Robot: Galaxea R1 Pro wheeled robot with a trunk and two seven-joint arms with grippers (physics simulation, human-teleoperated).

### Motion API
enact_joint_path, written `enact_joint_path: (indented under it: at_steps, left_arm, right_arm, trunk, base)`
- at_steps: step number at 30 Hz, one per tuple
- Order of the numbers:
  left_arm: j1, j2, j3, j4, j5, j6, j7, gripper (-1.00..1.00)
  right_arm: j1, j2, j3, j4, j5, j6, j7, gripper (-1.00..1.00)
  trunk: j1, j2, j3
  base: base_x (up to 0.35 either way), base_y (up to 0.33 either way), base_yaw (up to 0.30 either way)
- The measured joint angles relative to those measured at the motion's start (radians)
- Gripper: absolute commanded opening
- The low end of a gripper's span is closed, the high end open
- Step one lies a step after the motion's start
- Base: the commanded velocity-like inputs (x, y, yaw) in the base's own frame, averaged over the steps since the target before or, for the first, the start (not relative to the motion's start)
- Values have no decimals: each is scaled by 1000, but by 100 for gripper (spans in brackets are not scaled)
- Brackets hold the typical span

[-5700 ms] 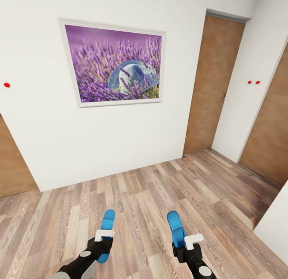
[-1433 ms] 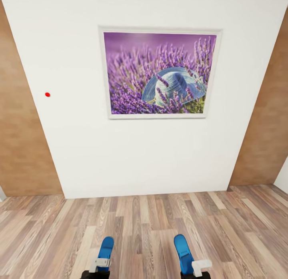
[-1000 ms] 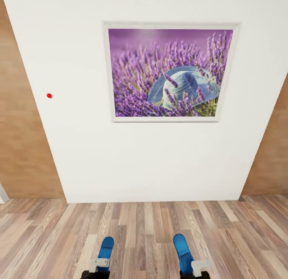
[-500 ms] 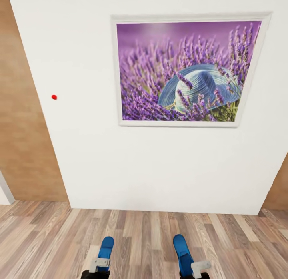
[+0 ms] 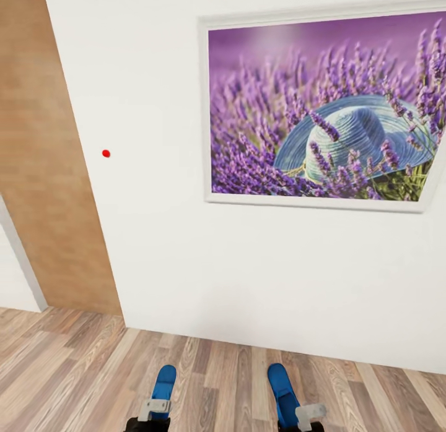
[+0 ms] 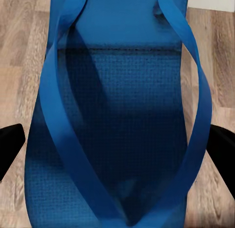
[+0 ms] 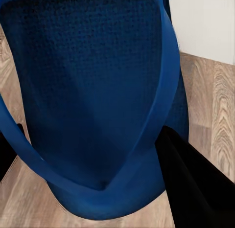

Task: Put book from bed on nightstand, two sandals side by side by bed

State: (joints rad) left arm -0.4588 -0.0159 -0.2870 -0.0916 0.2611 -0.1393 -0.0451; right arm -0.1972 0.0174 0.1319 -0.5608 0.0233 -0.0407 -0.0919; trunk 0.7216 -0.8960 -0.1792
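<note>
Nearest to me are two sandals, one in each of my grippers. My left gripper (image 5: pixel 150 418) clamps the left sandal (image 5: pixel 164 384) by its toe half; in the left wrist view my black fingers (image 6: pixel 11 146) press both edges of its sole (image 6: pixel 122 140), under two straps that meet in a V. My right gripper (image 5: pixel 303 419) grips the right sandal (image 5: pixel 280 392) the same way — the right wrist view shows one black finger (image 7: pixel 196 189) tight against the blue sole (image 7: pixel 83 81).

Both sandals hang above the floor (image 5: pixel 74 364), side by side but well apart. Each runs lengthwise away from me, heel toward the wall (image 5: pixel 155 246); the right one leans a little toward the left one.

Beyond the sandals the planks end at the white wall. On it I count one framed lavender picture (image 5: pixel 322 110), up and to the right of the sandals, and one small red dot (image 5: pixel 106 153) left of the picture. One tan door (image 5: pixel 49 172) stands left of the wall.

Against half a second ago, the picture is larger and further right — its right edge is now cut off — and the door takes up more of the left side. The whole scene shifted together, so my head moved. Both sandals stay in my grip, in the same places before me.
</note>
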Motion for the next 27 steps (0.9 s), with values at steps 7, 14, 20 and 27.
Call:
enact_joint_path:
  at_steps: [7,14,20,27]
  left_arm:
    - [0,1,-1,0,0,-1,0,-100]
    - [0,0,-2,0,-1,-1,0,-100]
    - [0,0,-2,0,-1,-1,1,-100]
    - [0,0,-2,0,-1,-1,1,-100]
  right_arm:
    - [0,0,0,0,0,-1,0,-100]
    - [0,0,0,0,0,-1,0,-100]
    - [0,1,0,0,1,-1,0,-100]
    - [0,1,0,1,1,-1,0,-100]
  trunk:
    - [0,0,6]
    - [0,0,13]
    - [0,0,19]
    - [0,0,26]
  base:
    - [180,-78,240]
    - [150,-90,239]
    - [144,-92,236]
    - [143,-93,233]
